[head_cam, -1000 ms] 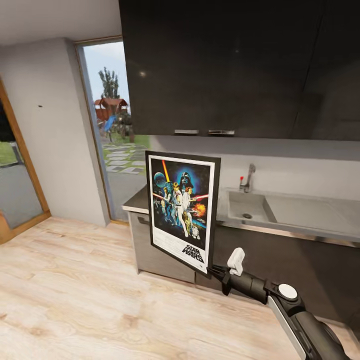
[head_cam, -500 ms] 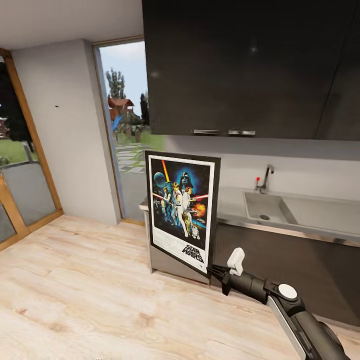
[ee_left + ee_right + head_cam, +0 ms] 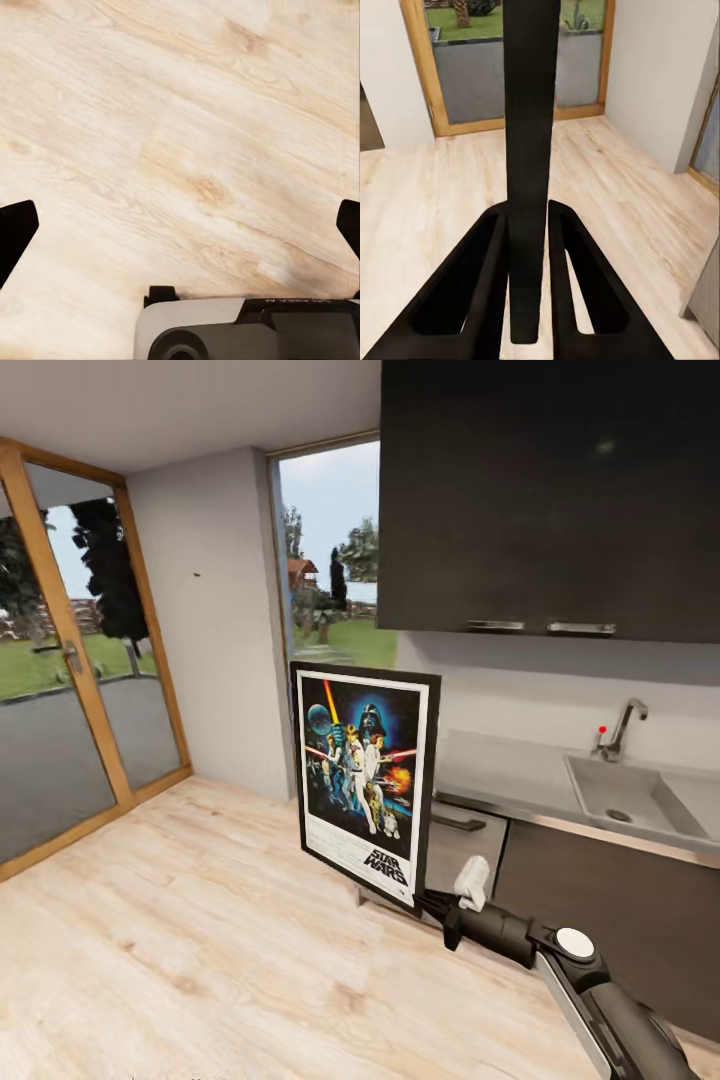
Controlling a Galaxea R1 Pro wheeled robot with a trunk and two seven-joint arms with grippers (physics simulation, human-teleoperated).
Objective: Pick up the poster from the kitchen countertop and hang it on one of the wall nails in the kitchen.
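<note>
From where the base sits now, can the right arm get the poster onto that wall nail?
Probably not yet. The right gripper holds the poster upright by its lower corner, but the wall nail sits high on the far wall, across open floor. Nothing blocks the way; the base likely needs to drive closer.

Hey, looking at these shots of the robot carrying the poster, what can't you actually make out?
- Countertop corner behind the framed Star Wars poster: hidden in the head view.
- Right gripper fingertips: masked by the poster's edge in the head view.
- Dark speck on the pale grey wall: too small to confirm as a nail.
- Steel sink: cut by the head view's edge.
</note>
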